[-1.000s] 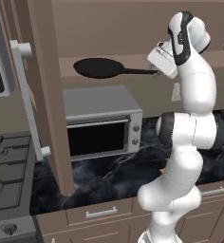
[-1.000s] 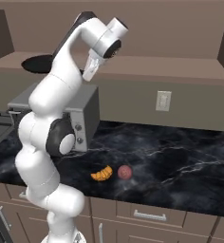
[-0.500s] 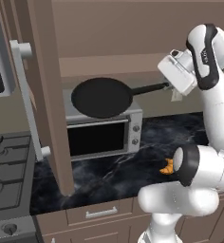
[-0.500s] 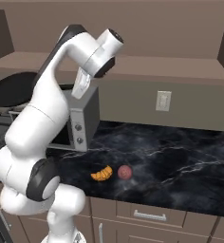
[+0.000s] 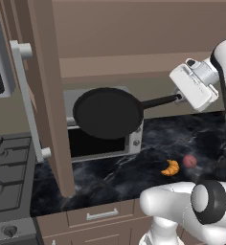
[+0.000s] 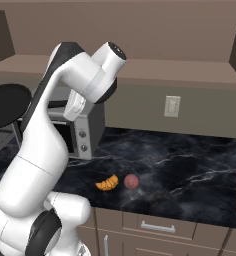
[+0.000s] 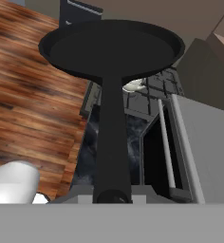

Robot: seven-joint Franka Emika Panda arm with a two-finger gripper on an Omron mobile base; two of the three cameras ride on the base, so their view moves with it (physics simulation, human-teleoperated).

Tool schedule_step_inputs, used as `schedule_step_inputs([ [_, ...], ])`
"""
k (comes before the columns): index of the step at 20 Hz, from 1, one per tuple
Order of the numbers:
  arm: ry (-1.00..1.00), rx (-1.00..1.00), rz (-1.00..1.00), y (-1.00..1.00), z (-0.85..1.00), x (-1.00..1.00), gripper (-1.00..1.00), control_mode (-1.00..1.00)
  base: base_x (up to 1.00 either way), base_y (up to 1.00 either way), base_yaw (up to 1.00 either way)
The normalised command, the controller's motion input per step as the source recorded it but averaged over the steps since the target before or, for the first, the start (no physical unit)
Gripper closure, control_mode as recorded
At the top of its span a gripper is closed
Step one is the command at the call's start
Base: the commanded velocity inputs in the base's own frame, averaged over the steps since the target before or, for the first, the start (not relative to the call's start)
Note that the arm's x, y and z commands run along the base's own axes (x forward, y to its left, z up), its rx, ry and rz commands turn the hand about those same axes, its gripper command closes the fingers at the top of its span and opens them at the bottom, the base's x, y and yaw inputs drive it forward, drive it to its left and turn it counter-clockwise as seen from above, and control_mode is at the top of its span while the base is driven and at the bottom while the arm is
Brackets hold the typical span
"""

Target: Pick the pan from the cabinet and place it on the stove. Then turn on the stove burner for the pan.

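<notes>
The black pan hangs in the air in front of the silver toaster oven, tilted so its flat face shows, below the open cabinet shelf. My gripper is shut on the end of the pan's long handle, to the pan's right. In the hand view the handle runs up from my gripper to the pan. The pan's edge shows at the left of the right base view. The stove lies low at the left, with its grates beyond the pan.
The open cabinet door with its silver bar handle stands between pan and stove. The toaster oven sits on the dark counter. A croissant and a red fruit lie there. A white kettle stands on the stove.
The gripper closed on the handle, and the pan came off the cabinet shelf, dropped in front of the toaster oven and tilted. The arm pulled back toward the base.
</notes>
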Motion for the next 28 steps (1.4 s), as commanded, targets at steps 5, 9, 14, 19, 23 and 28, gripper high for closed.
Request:
schedule_step_inputs([
  [5, 0.00, 0.02, 0.00, 0.00, 0.00, -0.69, 1.00, -1.00, 0.00, 0.00, 0.00],
  [9, 0.00, 0.01, 0.00, -0.03, 0.00, -0.64, 1.00, -1.00, 0.00, 0.00, 0.00],
  [14, 0.00, 0.00, 0.00, 0.00, -0.07, -0.57, 1.00, -1.00, 0.00, 0.00, 0.00],
  [19, 0.00, 0.00, 0.00, 0.00, -0.03, -0.30, 1.00, -1.00, 0.00, 0.00, 0.00],
  [23, -0.01, 0.00, 0.00, 0.00, -0.03, -0.04, 1.00, -1.00, 0.00, 0.00, 0.00],
  [28, -0.05, 0.00, 0.00, -0.07, -0.21, -0.39, 1.00, -1.00, 0.00, 0.00, 0.00],
])
